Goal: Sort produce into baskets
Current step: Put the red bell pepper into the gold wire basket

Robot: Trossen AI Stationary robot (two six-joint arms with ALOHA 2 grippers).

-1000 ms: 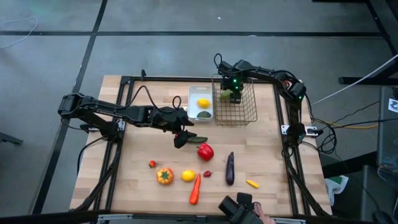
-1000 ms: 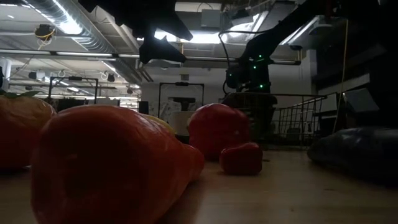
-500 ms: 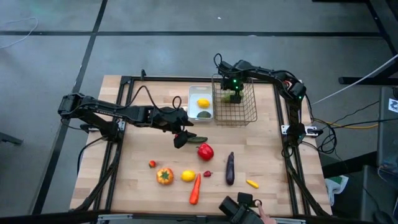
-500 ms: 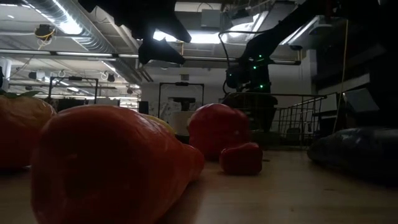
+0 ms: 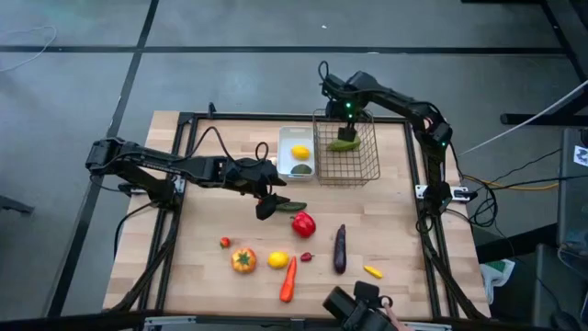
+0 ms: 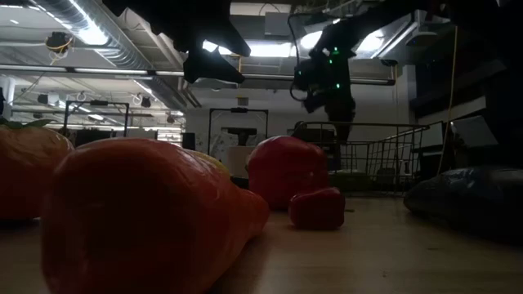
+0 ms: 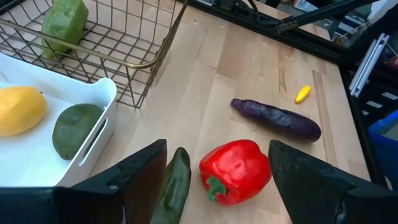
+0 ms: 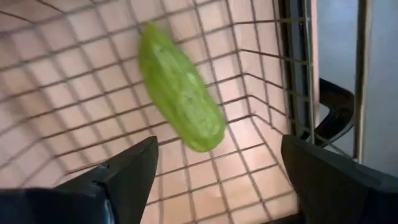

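Observation:
The wire basket (image 5: 377,154) stands at the far right, and a light green cucumber (image 8: 180,87) lies on its floor. My right gripper (image 5: 347,112) hangs open above that basket, pointing down, clear of the cucumber (image 5: 344,144). The white tray (image 5: 281,152) beside it holds a lemon (image 5: 299,153) and a dark green fruit (image 5: 300,169). My left gripper (image 5: 266,207) hovers open over mid-table, slanting down above a dark green cucumber (image 7: 174,186) and the red pepper (image 7: 236,171), touching neither.
On the near half of the table lie a small red fruit (image 5: 224,242), the orange tomato (image 5: 243,260), a lemon (image 5: 277,259), the carrot (image 5: 288,280), a red chilli (image 5: 307,256), the eggplant (image 5: 339,248) and a yellow chilli (image 5: 372,271). A camera mount (image 5: 354,308) sits at the near edge.
My right gripper has let go of the light green cucumber inside the wire basket and risen straight up out of it. The cucumber now lies on the basket floor. My left arm has kept still.

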